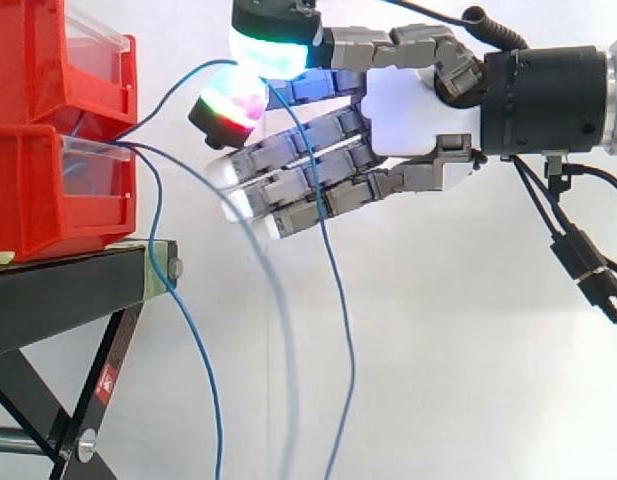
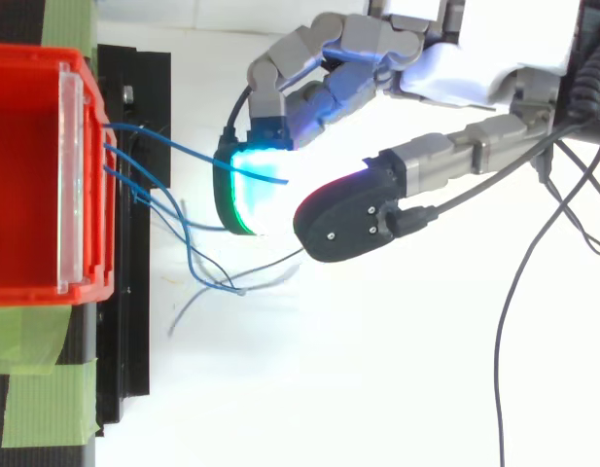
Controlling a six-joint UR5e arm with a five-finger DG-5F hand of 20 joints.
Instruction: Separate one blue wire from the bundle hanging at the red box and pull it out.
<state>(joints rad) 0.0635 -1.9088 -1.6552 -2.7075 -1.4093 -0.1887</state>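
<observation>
Several thin blue wires leave the front of the lower red bin [image 1: 48, 190], also seen from above [image 2: 27, 175]. One blue wire [image 1: 178, 85] arcs up from the bin to my hand [image 1: 418, 110] and runs between two glowing pads [image 1: 273, 50] that meet around it. Its free end hangs down below the fingers. In the top view this wire [image 2: 183, 146] crosses to the cyan pad of the hand [image 2: 455, 68]. The other fingers reach out straight toward the bin. Another blue wire [image 1: 193, 340] hangs loose from the bin, beside the stand.
The red bins sit stacked on a black stand [image 1: 68, 285] with slanted legs at the left. Green tape [image 2: 47, 399] marks the stand's top. A white curtain lies behind, with free room below and to the right of the bins.
</observation>
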